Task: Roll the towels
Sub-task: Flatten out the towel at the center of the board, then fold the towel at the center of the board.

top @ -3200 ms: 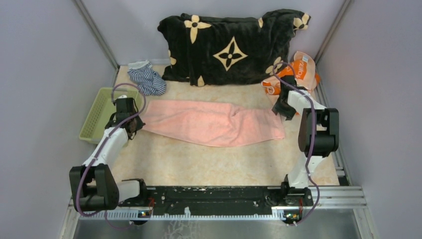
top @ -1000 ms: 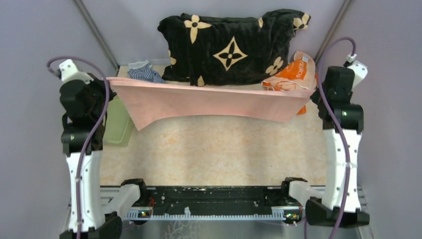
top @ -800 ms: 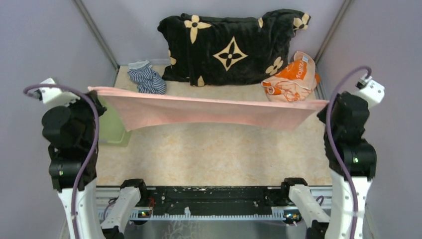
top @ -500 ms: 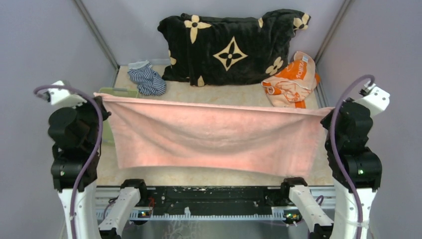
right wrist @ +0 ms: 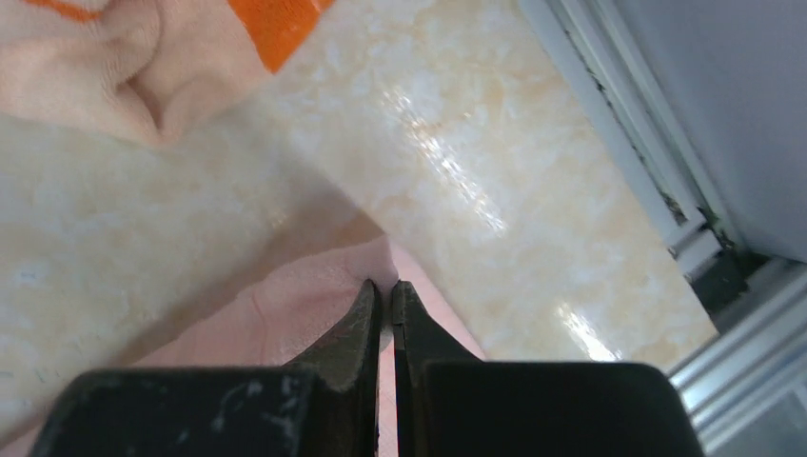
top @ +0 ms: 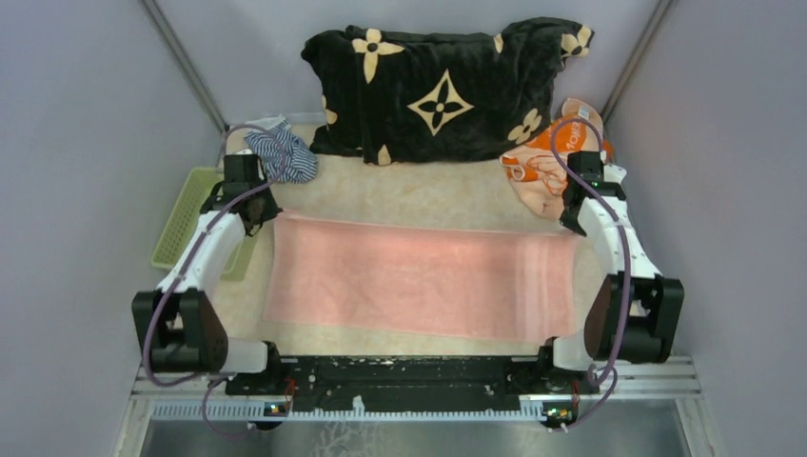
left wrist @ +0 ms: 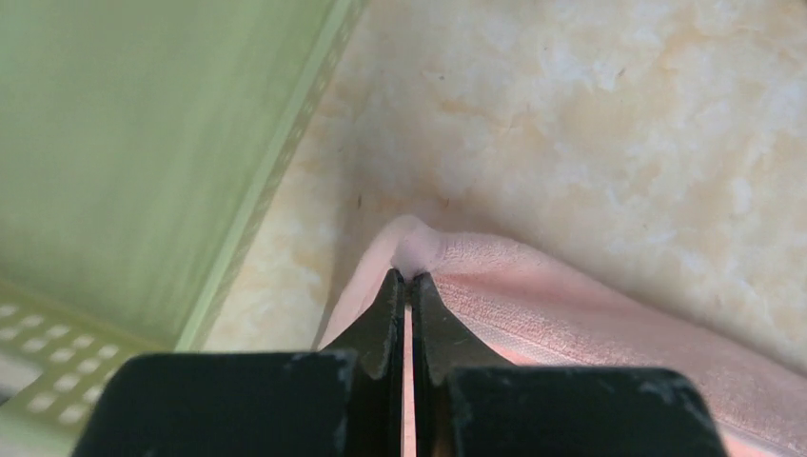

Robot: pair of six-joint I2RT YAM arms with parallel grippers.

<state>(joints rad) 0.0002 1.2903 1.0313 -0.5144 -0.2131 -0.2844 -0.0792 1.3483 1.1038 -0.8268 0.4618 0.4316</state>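
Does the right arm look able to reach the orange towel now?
Probably not yet: the right gripper is shut on a corner of the pink towel. The orange towel lies just beyond it, nothing between, so after letting go, likely yes.

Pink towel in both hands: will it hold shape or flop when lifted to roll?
Probably floppy: the pink towel hangs from both hands and puckers where the left hand pinches its corner. Likely light, since the right hand holds its other corner by a fingertip pinch. Its terry pile should resist slipping.

Stuff round the edges
Black flowered blanket (top: 442, 90) at the back, striped cloth (top: 281, 152) beside it, green basket (top: 176, 224) far left.
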